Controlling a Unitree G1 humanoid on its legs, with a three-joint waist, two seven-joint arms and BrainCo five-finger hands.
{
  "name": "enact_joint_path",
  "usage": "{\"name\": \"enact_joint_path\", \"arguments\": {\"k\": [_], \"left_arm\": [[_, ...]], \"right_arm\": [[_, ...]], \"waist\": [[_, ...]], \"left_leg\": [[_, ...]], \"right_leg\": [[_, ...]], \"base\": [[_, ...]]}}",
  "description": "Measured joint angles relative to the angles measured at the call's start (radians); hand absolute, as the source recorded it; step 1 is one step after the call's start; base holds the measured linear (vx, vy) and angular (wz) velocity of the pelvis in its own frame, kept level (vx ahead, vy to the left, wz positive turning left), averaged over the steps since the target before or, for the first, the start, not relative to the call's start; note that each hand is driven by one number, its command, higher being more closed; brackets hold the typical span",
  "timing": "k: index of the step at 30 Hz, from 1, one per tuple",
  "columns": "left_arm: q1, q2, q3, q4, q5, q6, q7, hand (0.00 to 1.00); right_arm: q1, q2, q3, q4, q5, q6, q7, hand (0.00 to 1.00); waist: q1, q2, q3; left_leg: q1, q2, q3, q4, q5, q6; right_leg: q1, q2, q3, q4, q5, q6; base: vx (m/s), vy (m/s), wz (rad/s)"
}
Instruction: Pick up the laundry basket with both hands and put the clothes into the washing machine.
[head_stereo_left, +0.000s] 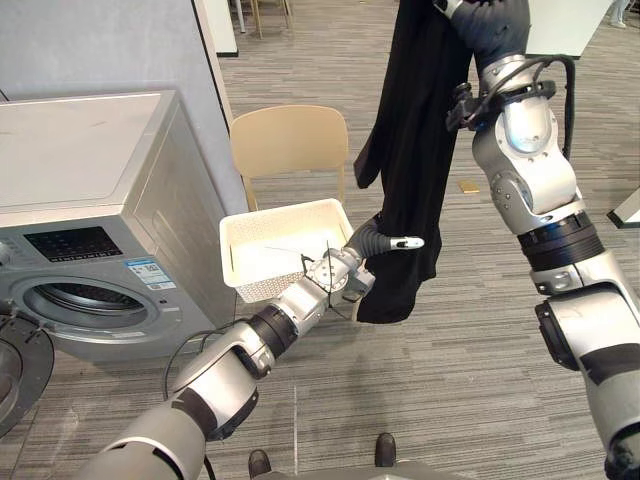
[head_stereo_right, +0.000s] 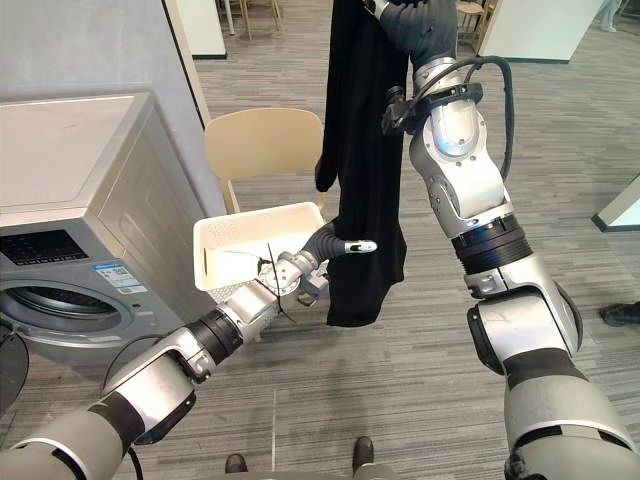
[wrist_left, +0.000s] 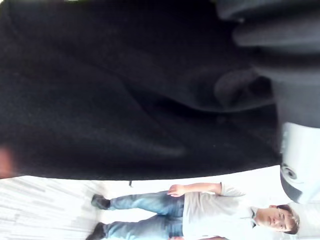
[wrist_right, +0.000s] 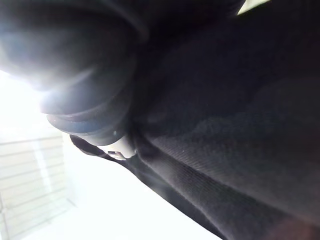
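Right robot hand (head_stereo_right: 420, 22): is reaching high on a raised arm, with the black garment (head_stereo_left: 415, 150) hanging from it; cloth is hiding its grip, so that cannot be told.
Left robot hand (head_stereo_left: 392, 243): is stretching forward and low against the garment's lower part; its grip cannot be told either.
Garment: is hanging with its long axis vertical, just right of the laundry basket (head_stereo_left: 262, 288).
Basket: is sitting on the beige chair (head_stereo_left: 290, 140), appearing empty.
Washing machine (head_stereo_left: 100, 210): is standing left of both hands, door swung open; the left arm is nearer.
Coming move: is probably calling for leftward, downward travel to the drum.
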Motion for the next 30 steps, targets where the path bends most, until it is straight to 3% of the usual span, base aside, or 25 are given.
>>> {"name": "enact_joint_path", "arguments": {"k": [4,5,21,22,30], "left_arm": [[-0.018,-0.006,0.0,0.0,0.007,-0.002,0.006,0.0],[-0.019,-0.01,0.001,0.0,0.009,-0.002,0.007,1.0],[-0.057,-0.05,0.062,0.047,0.099,-0.009,0.047,1.0],[-0.057,-0.05,0.063,0.047,0.11,-0.009,0.051,1.0],[-0.042,-0.048,0.148,0.041,0.139,-0.019,0.104,1.0]], "right_arm": [[0.0,0.038,0.001,0.0,0.039,-0.002,0.017,1.0],[0.0,0.051,0.005,-0.001,0.041,-0.004,0.017,1.0],[0.057,0.084,0.044,-0.074,0.126,-0.022,0.038,1.0],[0.057,0.086,0.046,-0.074,0.126,-0.022,0.038,0.0],[0.106,0.086,0.055,-0.074,0.127,-0.026,0.037,0.0]], "waist": [[0.0,0.008,-0.009],[0.0,0.014,-0.015],[0.002,0.012,-0.019],[0.002,0.012,-0.019],[0.003,-0.006,-0.025]], "left_leg": [[-0.001,-0.001,-0.003,0.0,0.0,0.0],[-0.002,-0.001,-0.005,0.0,0.0,0.0],[-0.001,-0.001,-0.006,0.0,0.0,0.0],[-0.001,-0.001,-0.006,0.0,0.0,0.0],[0.002,-0.002,-0.009,0.0,0.0,0.0]], "right_leg": [[0.0,-0.001,-0.001,0.0,0.0,0.0],[0.001,-0.001,-0.002,0.0,-0.002,0.002],[0.01,0.001,-0.001,-0.016,0.0,0.0],[0.01,0.001,-0.002,-0.016,0.0,0.0],[0.022,0.002,-0.003,-0.032,0.003,-0.001]], "base": [[0.0,0.003,0.01],[0.01,0.012,0.04],[0.0,0.001,0.0],[0.0,0.0,0.0],[0.0,0.0,0.0]]}}
